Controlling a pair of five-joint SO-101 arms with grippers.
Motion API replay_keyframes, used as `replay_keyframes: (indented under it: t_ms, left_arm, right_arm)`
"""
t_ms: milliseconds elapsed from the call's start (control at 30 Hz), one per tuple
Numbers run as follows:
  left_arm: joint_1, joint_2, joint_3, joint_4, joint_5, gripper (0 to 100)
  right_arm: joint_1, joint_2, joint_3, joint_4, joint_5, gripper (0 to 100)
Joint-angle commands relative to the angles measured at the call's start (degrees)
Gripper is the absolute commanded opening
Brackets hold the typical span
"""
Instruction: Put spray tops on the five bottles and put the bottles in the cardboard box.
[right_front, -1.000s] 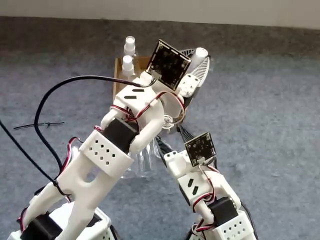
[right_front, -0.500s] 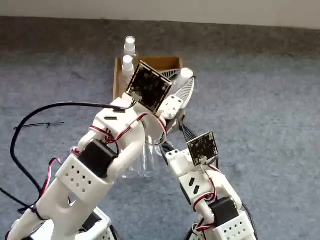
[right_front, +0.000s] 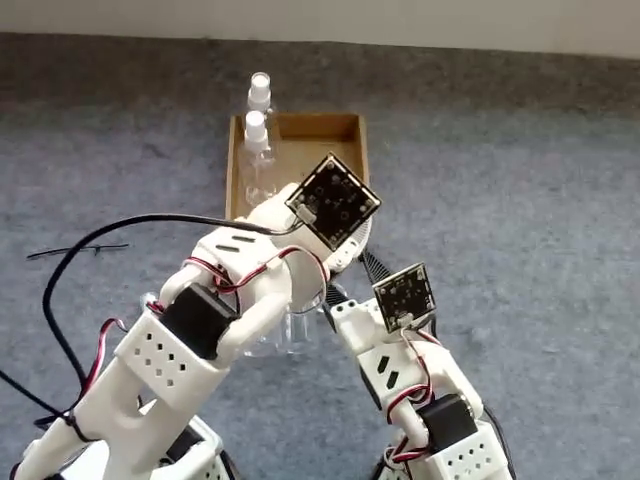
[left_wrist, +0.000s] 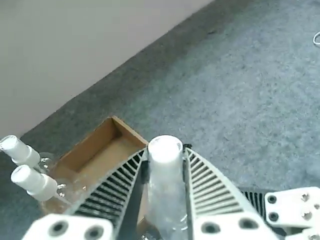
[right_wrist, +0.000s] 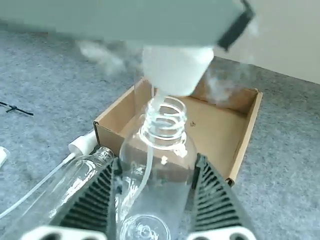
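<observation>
high view: my left arm crosses toward my right arm, and its camera board covers the spot where the two meet, just short of the cardboard box. two capped bottles stand at the box's far left corner, one inside, the other at or behind the wall; i cannot tell which. left wrist view: my left gripper has its jaws closed on a white spray top, with the box beyond it, but what lies under the top is hidden. right wrist view supplies that: my right gripper is clamped around an open bottle, neck toward the box. the spray top sits right at its mouth, not yet seated, and the dip tube already curves down inside the clear body. a spare bottle and a loose spray top lie on the carpet beside it. the step, as i judge it, is seating the top. i should hold the bottle steady, bring the collar on in line with the neck so the tube does not kink, then twist. coming in tilted risks cross-threading or levering the bottle out of my grip.
</observation>
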Motion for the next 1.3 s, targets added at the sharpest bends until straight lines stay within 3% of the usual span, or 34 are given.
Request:
replay_keyframes:
  t_ms: [0, 133, 267, 433, 667, 933, 1267]
  left_arm:
    - [-0.1, -1.4, 2.4, 0.5, -0.5, 0]
    - [-0.1, -1.4, 4.5, 0.5, -0.5, 1]
    - [-0.7, -1.5, 4.5, 0.8, -0.5, 11]
    - [-4.3, -1.9, 3.9, 0.7, -0.4, 11]
    - [-4.3, -1.5, -2.8, 4.0, -0.4, 18]
    - [-4.7, -1.4, -12.4, 8.3, -0.4, 18]
    - [-4.9, 8.0, -12.4, 8.4, -0.5, 18]
  right_arm:
    - [0.9, -0.1, -1.1, 0.0, 0.1, 0.4]
    - [0.9, -0.1, -1.1, 0.0, 0.1, 0.4]
    - [0.9, -0.1, -1.1, 0.0, 0.1, 0.4]
    - [0.9, -0.1, -1.1, 0.0, 0.1, 0.4]
    - [0.9, -0.1, -1.1, 0.0, 0.1, 0.4]
    - [0.9, -0.1, -1.1, -0.1, 0.2, 0.4]
    - [0.9, -0.1, -1.1, -0.1, 0.3, 0.4]
